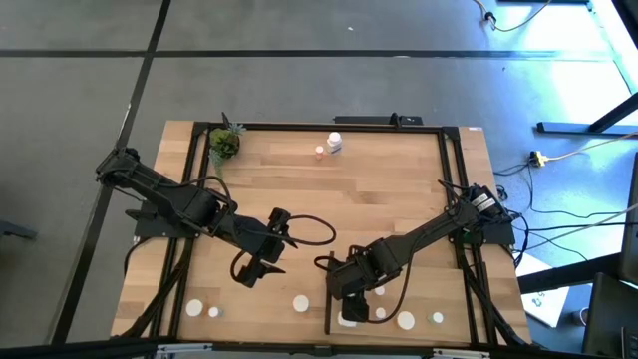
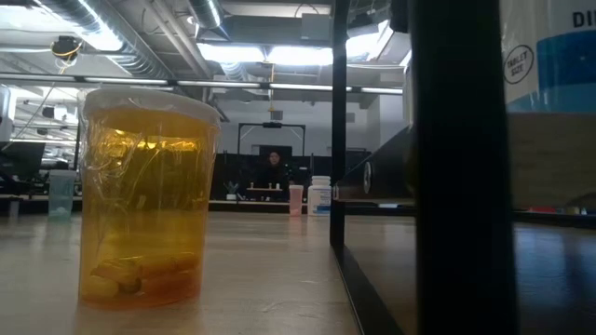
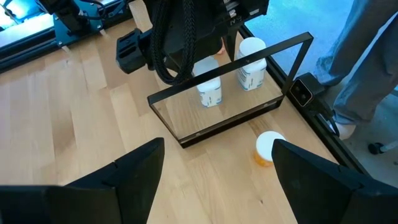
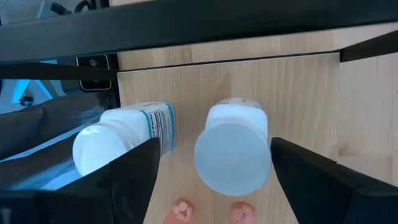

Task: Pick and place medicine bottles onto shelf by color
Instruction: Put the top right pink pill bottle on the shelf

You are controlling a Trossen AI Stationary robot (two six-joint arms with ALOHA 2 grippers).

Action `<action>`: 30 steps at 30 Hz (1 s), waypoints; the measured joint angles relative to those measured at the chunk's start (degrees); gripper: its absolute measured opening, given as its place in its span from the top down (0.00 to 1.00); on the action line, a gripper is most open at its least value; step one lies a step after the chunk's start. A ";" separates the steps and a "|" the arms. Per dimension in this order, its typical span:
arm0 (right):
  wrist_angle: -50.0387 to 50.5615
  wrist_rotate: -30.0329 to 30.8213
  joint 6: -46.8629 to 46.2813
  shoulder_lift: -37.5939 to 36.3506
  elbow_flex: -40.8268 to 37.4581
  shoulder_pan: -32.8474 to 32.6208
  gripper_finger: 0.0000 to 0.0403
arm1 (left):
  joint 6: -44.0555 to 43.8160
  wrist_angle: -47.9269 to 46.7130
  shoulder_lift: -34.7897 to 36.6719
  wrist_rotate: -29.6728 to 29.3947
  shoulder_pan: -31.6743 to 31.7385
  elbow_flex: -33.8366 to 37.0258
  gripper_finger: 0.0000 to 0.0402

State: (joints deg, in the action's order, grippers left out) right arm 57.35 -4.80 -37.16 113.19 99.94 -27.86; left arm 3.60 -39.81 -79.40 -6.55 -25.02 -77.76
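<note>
From above, the wooden bench (image 1: 399,189) carries both arms. The left claw (image 1: 261,261) hangs over the near middle of the bench, and the right claw (image 1: 349,289) sits just right of it, above a black-framed shelf (image 1: 331,317) at the near edge. White bottles (image 1: 299,303) dot the near edge on both sides. A white bottle and a small pink one (image 1: 319,152) stand together at the far edge, well apart from the rest, and a potted plant (image 1: 224,145) sits in the far left corner.

At bench level, an amber pill bottle (image 2: 146,200) with a pale lid stands close by on the left, with what look like pills at its bottom. A black post (image 2: 461,167) fills the right.

The left wrist shows its fingers (image 3: 137,171) spread with nothing between them. Ahead, two white bottles (image 3: 209,84) stand upright on the shelf, and an amber bottle (image 3: 267,148) stands just outside its frame.

The right wrist shows its fingers (image 4: 134,171) spread around a white-capped bottle (image 4: 233,155), touching it on neither side as far as can be seen. A second labelled bottle (image 4: 124,134) stands just beside it.
</note>
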 joint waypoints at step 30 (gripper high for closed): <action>4.41 3.19 -0.04 -0.04 2.11 -0.04 0.24 | 0.00 0.00 0.00 0.00 0.02 0.00 0.27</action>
State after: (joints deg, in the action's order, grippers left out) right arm 61.76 -1.60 -37.20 113.14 102.05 -27.90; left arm 3.60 -39.81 -79.40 -6.55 -24.99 -77.76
